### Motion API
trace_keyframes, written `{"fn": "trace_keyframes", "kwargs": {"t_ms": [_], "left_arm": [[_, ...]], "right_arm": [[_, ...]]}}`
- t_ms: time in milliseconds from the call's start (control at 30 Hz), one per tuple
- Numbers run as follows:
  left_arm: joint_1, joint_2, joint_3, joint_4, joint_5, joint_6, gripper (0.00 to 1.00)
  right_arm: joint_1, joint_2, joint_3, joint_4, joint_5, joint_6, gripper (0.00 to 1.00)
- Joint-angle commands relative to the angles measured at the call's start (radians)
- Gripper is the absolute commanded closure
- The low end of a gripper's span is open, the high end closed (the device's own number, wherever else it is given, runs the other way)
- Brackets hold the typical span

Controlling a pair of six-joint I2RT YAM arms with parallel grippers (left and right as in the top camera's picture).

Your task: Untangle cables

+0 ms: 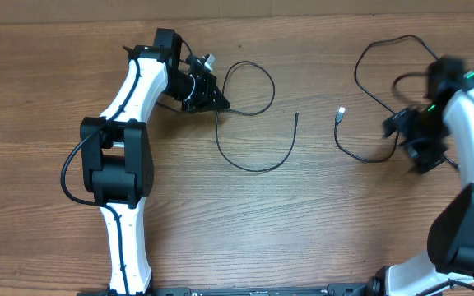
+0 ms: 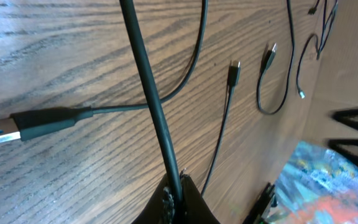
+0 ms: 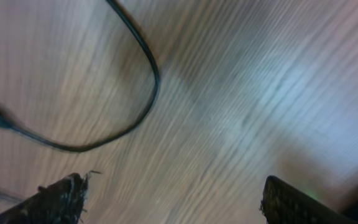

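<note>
The left gripper is shut tight on one black cable, up toward the far middle part of the table. That cable runs out in a big loop over the middle of the table; right by the gripper it crosses over another strand. The right gripper is wide open with nothing in it. It hovers near the right edge; a second cable curves beside one finger, not between them. I think the job is partly done. The arm hides where the cables by the right edge meet. To do this step well, the right gripper should slide over until the cable sits in the gap, then close slowly and pull gently; a fast tug could drag the other cables along.
</note>
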Motion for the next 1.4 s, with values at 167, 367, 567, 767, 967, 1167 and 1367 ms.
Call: {"fn": "trace_keyframes", "kwargs": {"t_ms": [167,367,567,767,967,1167,1367], "left_arm": [[-0.008,-0.025,0.022,-0.006,-0.003,0.061,0.96],[-0.008,-0.025,0.022,-0.012,-0.031,0.060,0.96],[-0.008,-0.025,0.022,-0.017,-0.046,0.060,0.96],[-0.008,-0.025,0.022,-0.025,-0.052,0.060,0.96],[-0.008,-0.025,0.022,-0.026,-0.053,0.060,0.96],[-0.008,-0.025,0.022,-0.026,-0.054,0.060,0.96],[-0.008,-0.025,0.022,-0.025,-0.055,0.060,0.96]], "right_arm": [[0.058,-0.088,-0.402,0.354,-0.083,0.132,0.09],[0.058,-0.087,-0.456,0.426,-0.024,0.196,0.09],[0.058,-0.087,-0.456,0.494,-0.033,0.196,0.07],[0.058,-0.087,-0.455,0.566,-0.103,0.196,0.04],[0.052,-0.087,-0.455,0.637,-0.109,0.203,0.00],[-0.003,-0.087,-0.455,0.634,-0.059,0.212,0.00],[-0.077,-0.087,-0.455,0.605,-0.031,0.214,0.07]]}}
